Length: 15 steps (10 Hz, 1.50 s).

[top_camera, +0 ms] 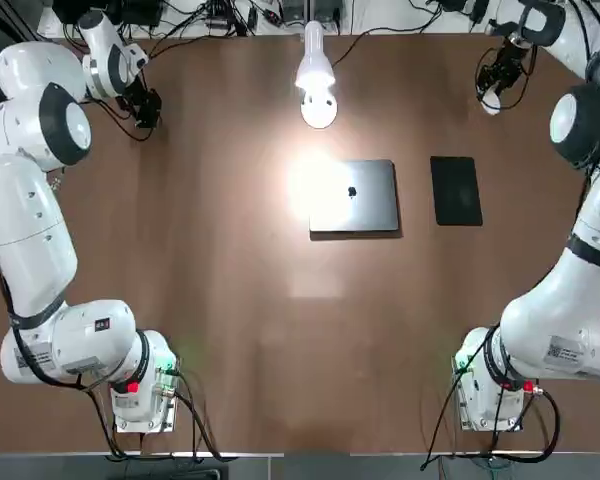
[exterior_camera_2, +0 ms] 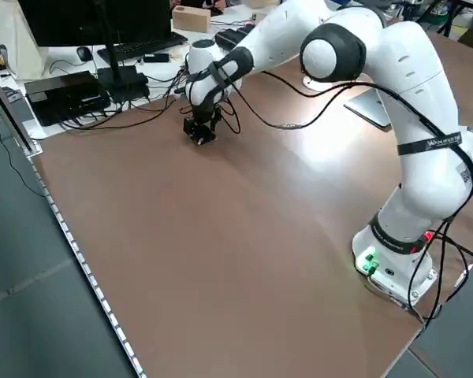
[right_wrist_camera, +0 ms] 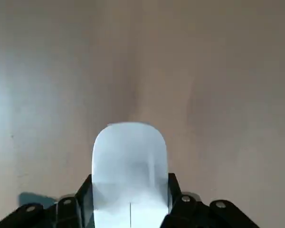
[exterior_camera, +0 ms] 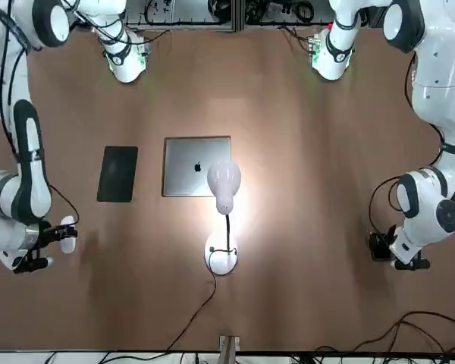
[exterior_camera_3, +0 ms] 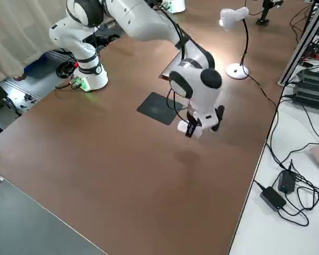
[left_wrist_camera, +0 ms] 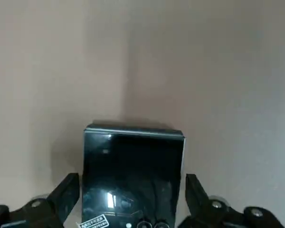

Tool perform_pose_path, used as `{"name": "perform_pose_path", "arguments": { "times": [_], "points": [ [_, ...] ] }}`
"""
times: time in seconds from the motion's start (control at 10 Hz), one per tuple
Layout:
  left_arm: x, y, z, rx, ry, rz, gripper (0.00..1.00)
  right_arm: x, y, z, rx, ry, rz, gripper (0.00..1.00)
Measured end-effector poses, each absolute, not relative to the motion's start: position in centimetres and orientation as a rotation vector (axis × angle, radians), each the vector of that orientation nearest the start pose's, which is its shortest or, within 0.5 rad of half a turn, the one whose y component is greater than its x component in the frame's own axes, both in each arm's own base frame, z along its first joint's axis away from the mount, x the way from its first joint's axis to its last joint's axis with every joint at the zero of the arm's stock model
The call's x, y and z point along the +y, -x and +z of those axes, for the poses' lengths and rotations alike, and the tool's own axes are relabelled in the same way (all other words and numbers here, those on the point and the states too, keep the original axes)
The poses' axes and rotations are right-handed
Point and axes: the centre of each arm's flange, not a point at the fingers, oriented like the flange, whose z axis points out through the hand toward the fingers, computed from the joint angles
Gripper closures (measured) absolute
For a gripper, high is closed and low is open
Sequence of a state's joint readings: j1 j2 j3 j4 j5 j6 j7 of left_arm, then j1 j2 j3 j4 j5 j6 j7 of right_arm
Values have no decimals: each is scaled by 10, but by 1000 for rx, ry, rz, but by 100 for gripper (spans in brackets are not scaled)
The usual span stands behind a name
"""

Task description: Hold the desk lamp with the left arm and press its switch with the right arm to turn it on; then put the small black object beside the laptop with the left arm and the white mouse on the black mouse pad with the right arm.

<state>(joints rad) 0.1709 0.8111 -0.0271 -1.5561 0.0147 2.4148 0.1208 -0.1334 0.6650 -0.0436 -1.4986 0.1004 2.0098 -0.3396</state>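
I am looking at the desk lamp (top_camera: 318, 75), which is already shining, so the two placing steps are what is remaining. My left gripper (left_wrist_camera: 133, 209) is standing at the far left corner of the surface (top_camera: 230, 320), its jaws apart on both sides of the small black object (left_wrist_camera: 133, 175), which is lying between them but not yet clamped, as far as I can judge. My right gripper (right_wrist_camera: 130, 213) is holding the white mouse (right_wrist_camera: 129, 171) with its jaws closed on the sides, above the far right corner. The black mouse pad (top_camera: 455, 190) is lying nearer to the robot and toward the centre from it, just beside the laptop (top_camera: 355, 196), its long axis running away from the robot.
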Motion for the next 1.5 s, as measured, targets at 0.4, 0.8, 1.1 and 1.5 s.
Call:
{"name": "perform_pose_path", "arguments": {
  "times": [0.4, 0.8, 1.1, 1.5],
  "points": [
    [107, -704, 178, -37, 3138, -111, 20, -41, -587, 275, -71, 3046, 231, 38],
    [75, -701, 236, -1, 3161, -195, 20, -31, -524, 228, -30, 3072, 166, 38],
    [12, -653, 275, -55, 3206, -146, 20, -1, -495, 199, 15, 3098, 88, 38],
    [-126, -581, 285, -223, 3253, -16, 20, 3, -480, 188, 26, 3110, 21, 38]
  ]
}}
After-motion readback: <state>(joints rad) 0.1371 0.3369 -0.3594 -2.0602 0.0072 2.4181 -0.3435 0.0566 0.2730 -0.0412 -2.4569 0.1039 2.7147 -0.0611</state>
